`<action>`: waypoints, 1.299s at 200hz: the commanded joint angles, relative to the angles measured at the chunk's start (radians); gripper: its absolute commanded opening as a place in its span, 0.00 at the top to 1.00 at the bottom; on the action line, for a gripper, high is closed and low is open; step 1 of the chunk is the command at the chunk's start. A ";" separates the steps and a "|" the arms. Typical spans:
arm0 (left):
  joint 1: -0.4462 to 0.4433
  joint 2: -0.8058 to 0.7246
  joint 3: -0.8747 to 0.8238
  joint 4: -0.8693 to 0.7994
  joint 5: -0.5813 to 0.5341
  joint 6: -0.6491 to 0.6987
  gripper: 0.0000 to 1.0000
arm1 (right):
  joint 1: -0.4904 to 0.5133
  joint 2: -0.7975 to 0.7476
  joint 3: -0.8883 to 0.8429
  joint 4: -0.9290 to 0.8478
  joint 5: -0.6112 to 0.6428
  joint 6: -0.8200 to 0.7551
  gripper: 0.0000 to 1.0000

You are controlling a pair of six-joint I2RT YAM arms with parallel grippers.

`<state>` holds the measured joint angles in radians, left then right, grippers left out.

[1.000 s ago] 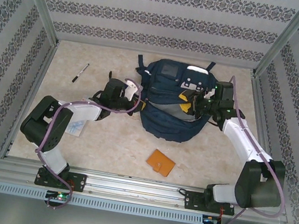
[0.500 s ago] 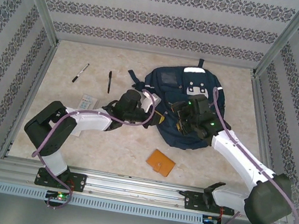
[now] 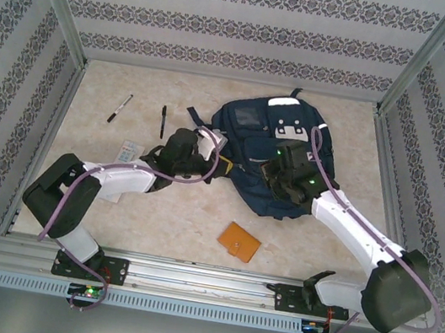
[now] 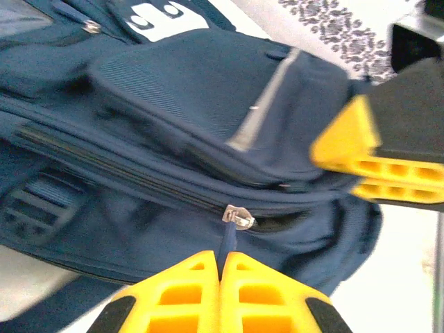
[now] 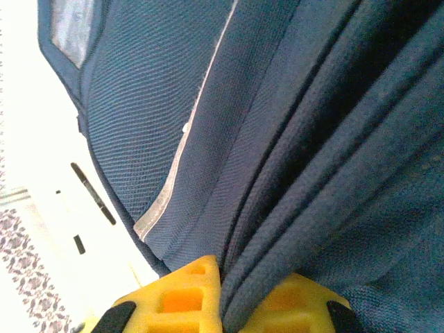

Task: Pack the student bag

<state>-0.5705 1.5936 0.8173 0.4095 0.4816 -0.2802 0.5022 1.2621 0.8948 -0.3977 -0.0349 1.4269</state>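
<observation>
Toward the far right of the surface we find one student bag, the largest thing there, lying flat with its front pockets upward. It is navy-blue woven fabric with thin pale stripes, a grey patch and white patches on the front, and dark straps trailing at its far edge. The marks on the white patches are too small for us to read, and we can make out no lettering elsewhere on it.

We count two arms, each with one claw. The left claw sits at the bag's left side; its yellow fingers are pressed together on the blue zip pull, a cord hanging from a silver slider on a long zip seam. The right claw is over the bag's near right part; its yellow fingers are closed onto a fold of the bag's navy cloth, which rises between them. In the left wrist view we also see the right claw's yellow fingers against the bag.

On the near part of the surface, apart from the bag, lies one flat orange wallet-like case. Beneath the left arm lies one small pale flat device; we cannot read anything on it. Farther back on the left we count two dark pens: one pen lies at a slant, and the other pen lies nearer the bag.
</observation>
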 commanded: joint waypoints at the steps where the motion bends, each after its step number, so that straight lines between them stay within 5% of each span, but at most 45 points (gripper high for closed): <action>1: 0.078 0.018 0.045 -0.095 -0.042 0.091 1.00 | 0.001 -0.069 0.031 -0.053 -0.008 -0.085 1.00; 28: 0.102 0.077 0.105 -0.147 -0.079 0.149 1.00 | -0.020 -0.084 0.043 -0.051 -0.094 -0.094 1.00; 67: 0.189 0.232 0.214 -0.248 -0.268 -0.013 1.00 | -0.044 -0.096 0.076 -0.091 -0.135 -0.127 1.00; 89: 0.199 0.278 0.240 -0.255 -0.282 -0.032 1.00 | -0.049 -0.088 0.076 -0.079 -0.171 -0.117 1.00; 107: 0.197 0.262 0.227 -0.204 -0.216 -0.047 1.00 | -0.041 -0.077 0.076 -0.083 -0.173 -0.124 0.54; 132: 0.186 0.163 0.174 -0.168 -0.168 -0.026 0.90 | -0.043 -0.067 0.075 -0.129 -0.163 -0.187 0.37; 152: 0.174 0.068 0.162 -0.250 -0.098 0.058 0.69 | -0.067 -0.064 0.062 -0.189 -0.145 -0.339 0.27; 161: 0.165 0.024 0.169 -0.328 -0.094 0.094 0.64 | -0.077 -0.060 0.057 -0.219 -0.136 -0.432 0.02; 198: 0.161 -0.181 0.166 -0.614 -0.216 0.039 0.51 | -0.052 -0.007 0.124 -0.323 -0.069 -0.747 0.02; 232: 0.173 -0.303 0.212 -0.964 -0.439 -0.101 0.41 | -0.023 0.001 0.193 -0.403 0.390 -0.938 0.02; 260: 0.227 -0.332 0.219 -1.188 -0.522 -0.195 0.27 | -0.142 -0.045 0.202 -0.433 0.247 -0.924 0.02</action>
<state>-0.3893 1.2797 1.0233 -0.4549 0.1040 -0.3504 0.4450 1.2640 1.0752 -0.7544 0.1665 0.5720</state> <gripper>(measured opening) 0.683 0.982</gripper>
